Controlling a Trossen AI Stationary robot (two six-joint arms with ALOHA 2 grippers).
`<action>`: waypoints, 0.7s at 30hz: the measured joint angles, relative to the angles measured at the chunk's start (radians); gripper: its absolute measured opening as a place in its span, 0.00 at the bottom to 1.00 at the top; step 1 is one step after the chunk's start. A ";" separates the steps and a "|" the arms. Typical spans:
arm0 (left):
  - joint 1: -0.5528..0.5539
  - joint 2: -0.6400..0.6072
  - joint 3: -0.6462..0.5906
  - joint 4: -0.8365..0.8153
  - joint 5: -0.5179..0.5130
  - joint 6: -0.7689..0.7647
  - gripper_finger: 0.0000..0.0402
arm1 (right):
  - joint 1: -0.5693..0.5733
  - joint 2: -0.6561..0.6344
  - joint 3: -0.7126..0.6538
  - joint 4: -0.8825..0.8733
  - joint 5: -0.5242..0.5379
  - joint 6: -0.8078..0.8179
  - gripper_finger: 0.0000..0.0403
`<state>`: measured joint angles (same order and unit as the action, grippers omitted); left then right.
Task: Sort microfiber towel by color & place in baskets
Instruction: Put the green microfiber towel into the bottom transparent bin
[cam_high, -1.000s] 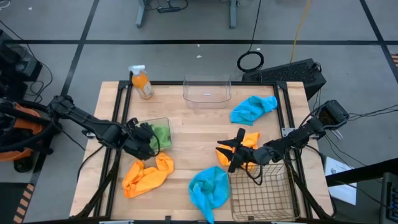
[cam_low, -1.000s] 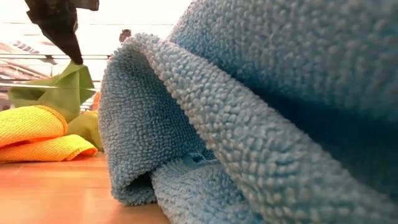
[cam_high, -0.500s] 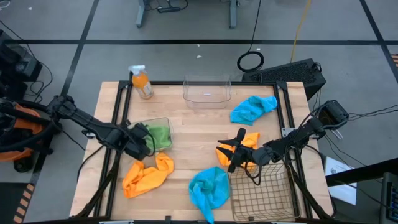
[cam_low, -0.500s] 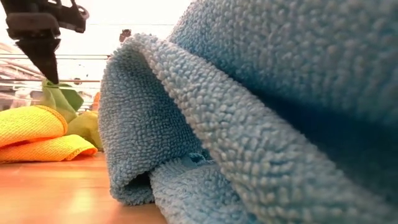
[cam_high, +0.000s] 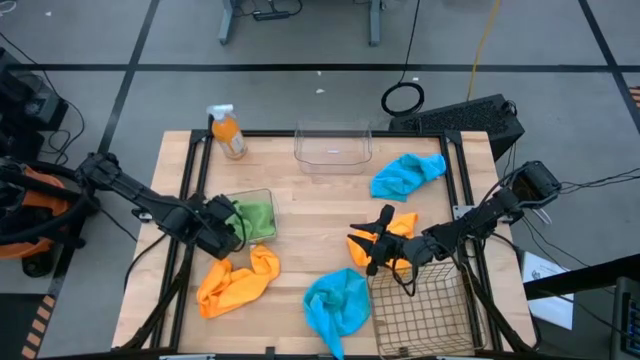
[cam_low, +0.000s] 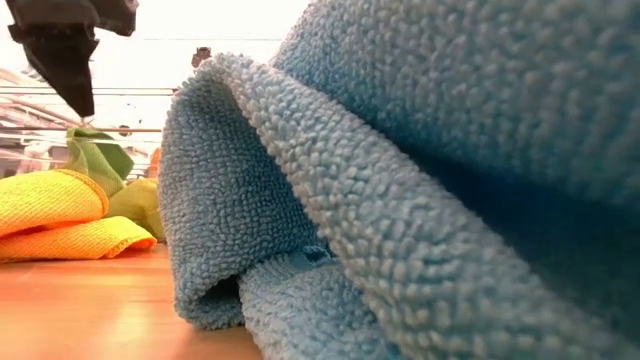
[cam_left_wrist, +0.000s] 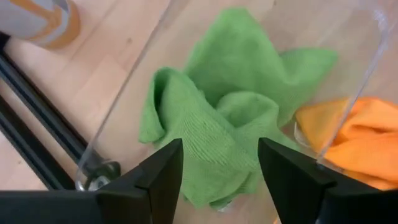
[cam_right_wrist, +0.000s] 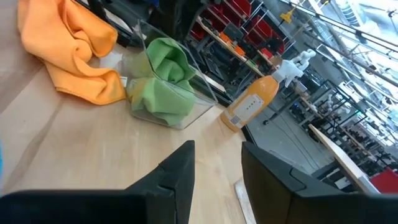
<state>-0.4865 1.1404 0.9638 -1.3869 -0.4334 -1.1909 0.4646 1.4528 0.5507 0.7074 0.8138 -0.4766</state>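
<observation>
Two blue cloths & two orange cloths are still lying loose on the table; the wire basket & far clear tub are sitting empty. The green cloths are now resting in the near clear tub, just dropped there, so green is looking done. Left gripper is spreading wide, empty, and pulling back off the tub. Right gripper is waiting by the wire basket, fingers part open w/ nothing between them.
</observation>
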 joint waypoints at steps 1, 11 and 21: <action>-0.003 0.000 0.012 -0.013 -0.014 -0.001 0.53 | -0.001 0.000 0.000 0.000 0.000 0.002 0.30; 0.000 0.006 -0.006 0.004 -0.131 0.053 0.53 | -0.001 0.000 0.000 -0.003 0.000 0.003 0.30; 0.003 0.006 -0.210 0.172 -0.059 0.106 0.17 | -0.001 0.000 0.000 -0.003 0.000 0.003 0.30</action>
<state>-0.4839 1.1461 0.7535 -1.2145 -0.4921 -1.0849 0.4641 1.4528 0.5507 0.7048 0.8135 -0.4732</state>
